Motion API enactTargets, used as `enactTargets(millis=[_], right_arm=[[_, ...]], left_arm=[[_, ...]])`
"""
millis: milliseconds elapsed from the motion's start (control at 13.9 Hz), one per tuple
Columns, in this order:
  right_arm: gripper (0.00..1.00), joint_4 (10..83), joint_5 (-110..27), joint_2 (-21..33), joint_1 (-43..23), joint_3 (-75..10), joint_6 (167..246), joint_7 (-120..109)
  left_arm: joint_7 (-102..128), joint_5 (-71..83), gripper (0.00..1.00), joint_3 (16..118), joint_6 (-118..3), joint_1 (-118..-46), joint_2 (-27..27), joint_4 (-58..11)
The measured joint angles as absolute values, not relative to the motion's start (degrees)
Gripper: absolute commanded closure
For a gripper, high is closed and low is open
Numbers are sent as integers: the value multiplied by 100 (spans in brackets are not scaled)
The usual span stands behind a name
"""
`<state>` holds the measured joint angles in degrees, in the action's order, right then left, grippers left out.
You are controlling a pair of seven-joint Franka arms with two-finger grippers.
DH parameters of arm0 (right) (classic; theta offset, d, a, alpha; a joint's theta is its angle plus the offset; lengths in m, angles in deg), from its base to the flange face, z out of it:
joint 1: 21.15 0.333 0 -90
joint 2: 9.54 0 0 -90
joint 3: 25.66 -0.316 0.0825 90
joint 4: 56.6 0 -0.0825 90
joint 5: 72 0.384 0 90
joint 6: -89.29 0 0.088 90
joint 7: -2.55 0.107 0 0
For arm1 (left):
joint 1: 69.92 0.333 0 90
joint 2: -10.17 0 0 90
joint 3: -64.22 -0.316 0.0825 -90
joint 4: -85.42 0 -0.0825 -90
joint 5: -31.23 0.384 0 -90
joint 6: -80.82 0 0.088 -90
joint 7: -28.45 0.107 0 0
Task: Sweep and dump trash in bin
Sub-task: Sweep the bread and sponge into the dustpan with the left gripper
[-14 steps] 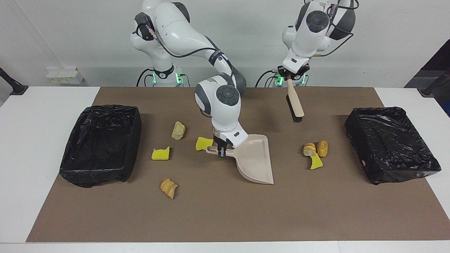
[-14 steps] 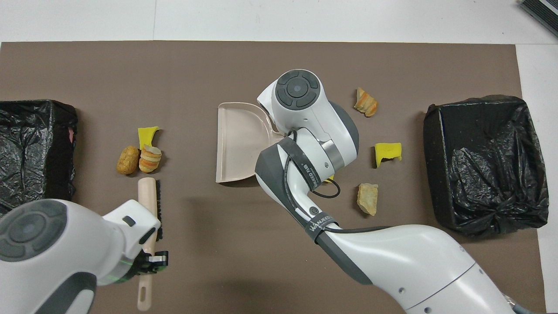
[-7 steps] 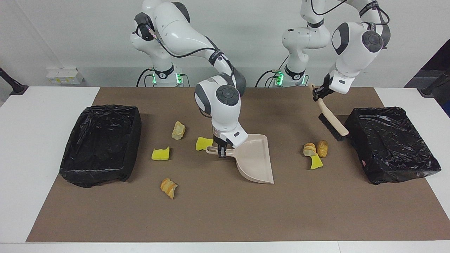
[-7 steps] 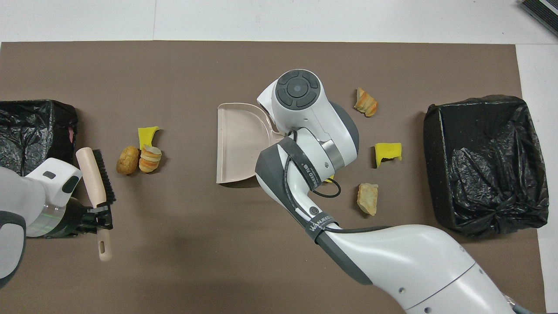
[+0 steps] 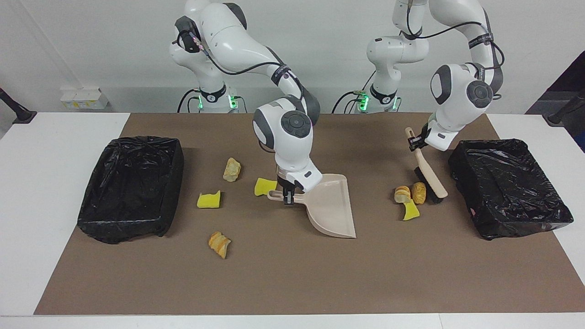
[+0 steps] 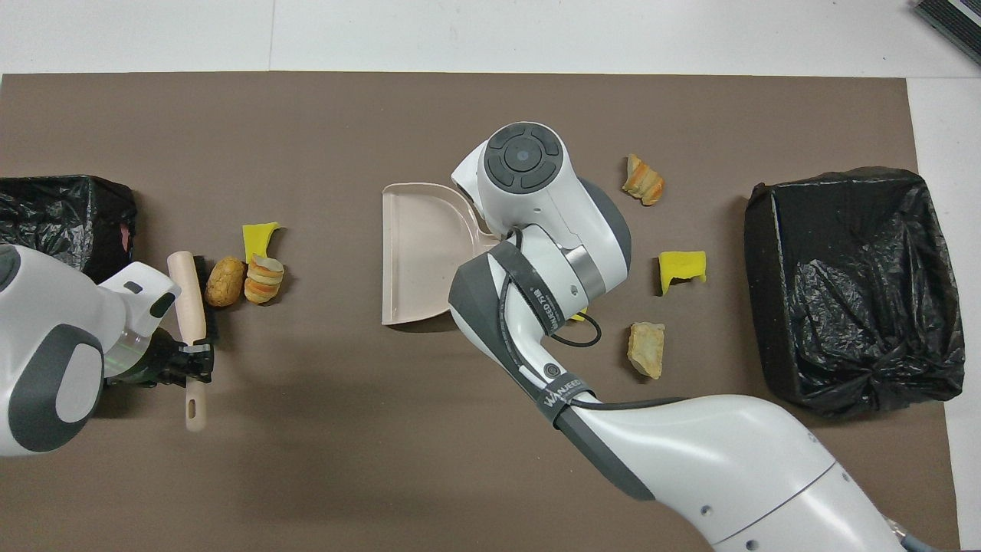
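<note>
Facing view
Left gripper: clamped on the brush handle; bristles set down just beside a tan lump.
Cluster: tan lump, striped lump and yellow chunk, between brush and dustpan.
Right gripper: closed on the dustpan handle; a yellow piece lies beside it.

Overhead view
Brush: touching the tan lump.
Dustpan: well apart from that cluster.
Bins: one lined bin at the right arm's end, another beside the brush.
</note>
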<state>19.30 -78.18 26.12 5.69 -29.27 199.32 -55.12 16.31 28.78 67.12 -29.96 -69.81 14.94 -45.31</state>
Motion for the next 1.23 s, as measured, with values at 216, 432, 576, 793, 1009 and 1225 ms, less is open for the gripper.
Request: enactTargets(millis=[216, 432, 576, 793, 1009, 1225], right_arm=[[100, 1934, -7817, 2613, 578, -2931, 19935, -5522], [100, 1961, -7817, 2619, 602, -2934, 19940, -5522], [100, 1984, -7817, 2621, 602, -2934, 19945, -5522], [100, 1997, -7817, 2622, 602, -2934, 19948, -5522], [100, 1999, -7817, 2622, 601, -2932, 19948, -5522], [100, 2000, -7817, 2622, 600, -2932, 19948, -5522]], left_arm=[[1655, 2871, 100, 6761, -3087, -7219, 1372, -4486], [1645, 2524, 100, 6781, -3145, -7635, 1292, -4329], [1505, 2277, 100, 6793, -3255, -7999, 1173, -4223], [1342, 2017, 100, 6809, -3456, -8454, 933, -4056], [1211, 1753, 100, 6819, -3525, -8837, 847, -3847], [897, 1727, 100, 6841, -3495, -9248, 764, -3570]])
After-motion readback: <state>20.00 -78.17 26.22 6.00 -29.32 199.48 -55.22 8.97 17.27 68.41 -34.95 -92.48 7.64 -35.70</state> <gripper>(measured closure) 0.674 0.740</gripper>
